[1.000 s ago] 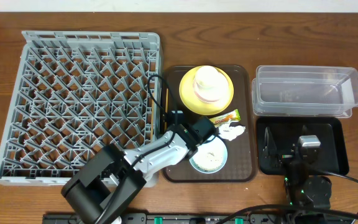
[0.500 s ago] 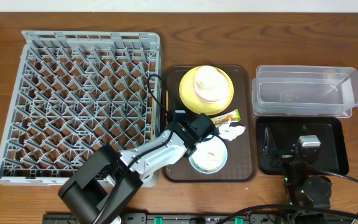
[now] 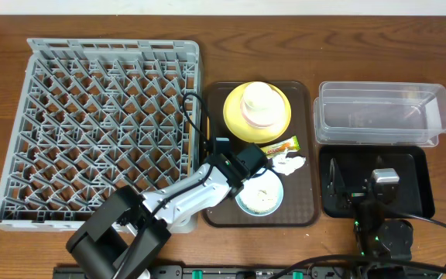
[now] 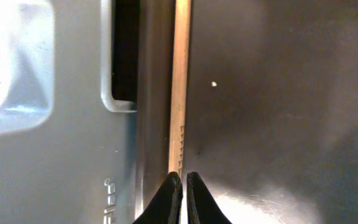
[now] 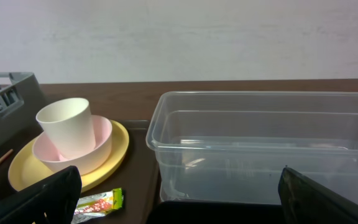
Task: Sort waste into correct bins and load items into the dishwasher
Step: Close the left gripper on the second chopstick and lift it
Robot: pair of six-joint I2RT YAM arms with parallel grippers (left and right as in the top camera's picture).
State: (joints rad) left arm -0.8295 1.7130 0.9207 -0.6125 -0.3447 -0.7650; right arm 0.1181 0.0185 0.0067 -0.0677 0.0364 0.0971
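- Chopstick of thin pale wood (image 4: 179,93) lies lengthwise in the narrow channel between the wall of the large grey plastic dish rack (image 4: 55,137) and the floor of the brown serving tray (image 4: 278,93).
- The left gripper (image 4: 182,183) has its jaws together, with only a hairline slit between the tips. They sit over the near end of the chopstick; I cannot tell whether they touch it.
- From overhead, the left gripper (image 3: 217,147) is at the tray's left edge, just beside the rack (image 3: 103,124).
- A round yellow plate (image 3: 235,116) sits at the far end of the brown tray (image 3: 300,203). It carries a pale pinkish-white bowl (image 5: 73,155) with a small white cup (image 5: 65,132) standing upright in it.
- A yellow-green-orange snack wrapper (image 3: 279,146) lies just in front of the plate, and a crumpled white tissue (image 3: 289,163) lies next to it.
- A light blue bowl (image 3: 277,203) holding beige scraps (image 3: 260,195) sits at the near end of the tray, partly under the left arm.
- A clear rectangular plastic tub (image 3: 382,116) stands on the wooden table (image 3: 246,46) to the right of the tray. A shallow black tray (image 3: 416,167) lies directly in front of it.
- The right gripper (image 5: 179,202) is over the black tray with its jaws wide apart, holding nothing.
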